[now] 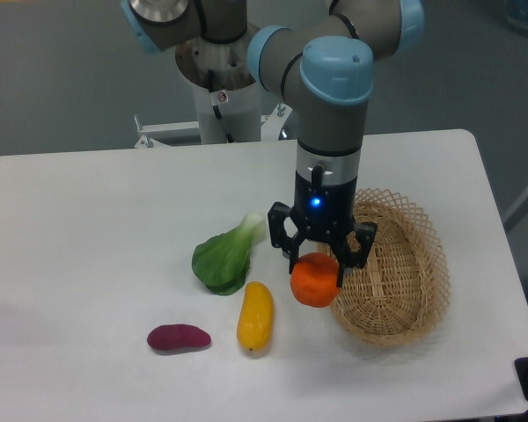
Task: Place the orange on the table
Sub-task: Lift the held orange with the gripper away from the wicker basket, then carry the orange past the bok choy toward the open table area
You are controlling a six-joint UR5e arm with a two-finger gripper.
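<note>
Nearest the camera lies a dark purple oval vegetable (179,338), flat on the white table (88,237). At three o'clock from it, just beside but apart, lies an elongated yellow fruit (255,316), its long axis running roughly from twelve to six o'clock. At twelve o'clock from the yellow fruit rests a leafy green vegetable (224,257), its pale stalk end pointing toward two o'clock and its dark leaves spread toward the purple piece.

At three o'clock from the yellow fruit is the orange (315,280), round, smooth and bright. It sits between the black fingers of the gripper (319,264), which points down at a tilt and closes on the fruit from either side; the jaws stand as wide as the orange and hold it. The fruit hangs well above the tabletop. A blue light shows on the wrist above the gripper.

At three o'clock from the orange, well below it, is an oval woven wicker basket (405,281), tilted so its open side faces the camera. The arm (334,97) rises toward twelve o'clock, grey with light blue joint caps, to its base at the table's far edge.
</note>
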